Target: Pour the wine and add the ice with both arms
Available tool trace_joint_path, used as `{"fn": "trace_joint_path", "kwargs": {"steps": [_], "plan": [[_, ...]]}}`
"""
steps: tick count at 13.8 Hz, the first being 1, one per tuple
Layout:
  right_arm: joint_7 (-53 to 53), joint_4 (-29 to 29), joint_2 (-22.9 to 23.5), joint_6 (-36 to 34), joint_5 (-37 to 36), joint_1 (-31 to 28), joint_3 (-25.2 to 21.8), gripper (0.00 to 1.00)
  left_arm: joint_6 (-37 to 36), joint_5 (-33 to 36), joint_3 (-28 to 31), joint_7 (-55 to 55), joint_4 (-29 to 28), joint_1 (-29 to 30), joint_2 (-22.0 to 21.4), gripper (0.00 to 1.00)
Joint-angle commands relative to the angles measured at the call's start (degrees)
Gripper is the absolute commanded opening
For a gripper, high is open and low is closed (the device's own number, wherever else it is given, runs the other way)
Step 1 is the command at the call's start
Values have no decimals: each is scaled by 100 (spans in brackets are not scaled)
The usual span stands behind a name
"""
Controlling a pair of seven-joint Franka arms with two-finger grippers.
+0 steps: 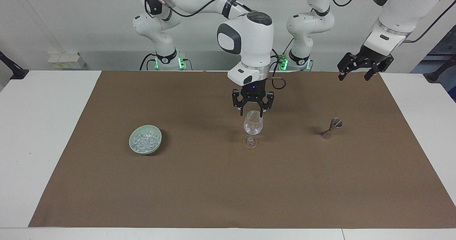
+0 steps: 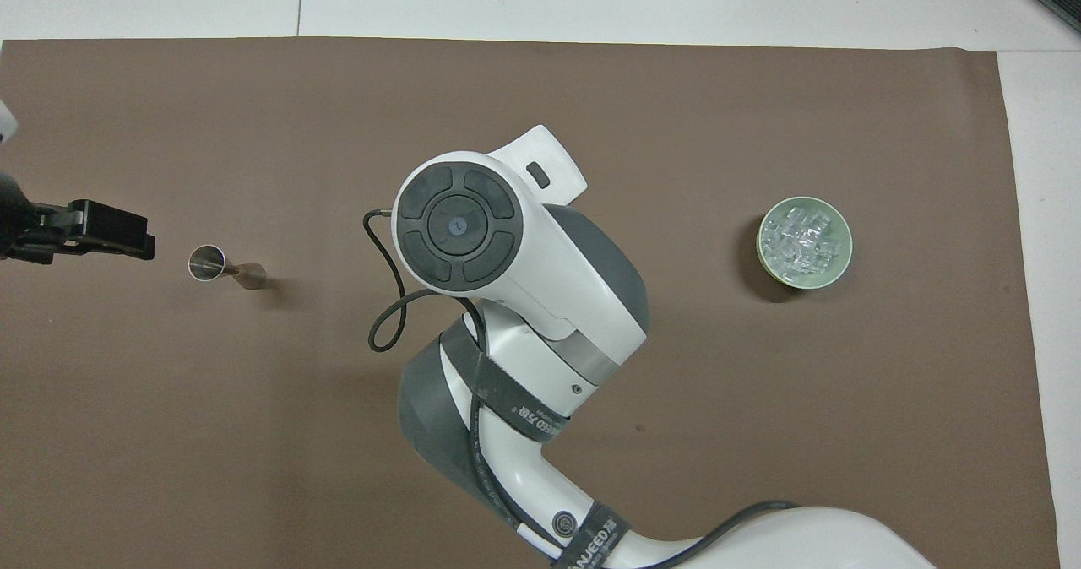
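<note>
A clear wine glass [image 1: 253, 126] stands mid-mat with a few chunks of ice [image 1: 253, 128] in its bowl. Just above its rim hangs my right gripper [image 1: 252, 113], open and holding nothing. In the overhead view the right arm's wrist [image 2: 460, 224] hides both the glass and this gripper. More ice [image 1: 144, 140] is heaped in a pale green bowl [image 1: 142, 151] toward the right arm's end. My left gripper [image 1: 354, 77] waits open and empty, high over the mat at the left arm's end, close to the jigger in the overhead view [image 2: 110, 230]. No wine shows.
A small metal jigger [image 1: 331, 128] stands on the brown mat [image 1: 228, 190] between the glass and the left arm's end, also seen from above [image 2: 207, 262]. White table [image 1: 42, 144] borders the mat on both ends.
</note>
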Motion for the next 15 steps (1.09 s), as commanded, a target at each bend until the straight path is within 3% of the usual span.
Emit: {"fn": "trace_joint_path", "kwargs": {"steps": [1,4,6,10,13,15], "plan": [[-73,-36,-445,-147,-35,-151,48,88,232,168,-6,93,-884,-36,-657,100],[-223,-369,-964,-357,-8,-222,48,92,197,63,-32,76,-728,-28,-614,100],[-293,-729,-1403,-498,10,-309,56,100,197,-95,-24,41,-719,-19,-623,100],[-925,-1661,-2528,-902,561,-897,48,100,162,-104,20,41,-683,-19,-631,100],[-1111,-1856,-2890,-1271,695,-1240,48,100,144,-104,46,23,-623,-115,-640,100],[-1216,-1856,-2978,-1474,853,-1469,48,100,135,-104,387,23,-482,-465,-675,100]]}}
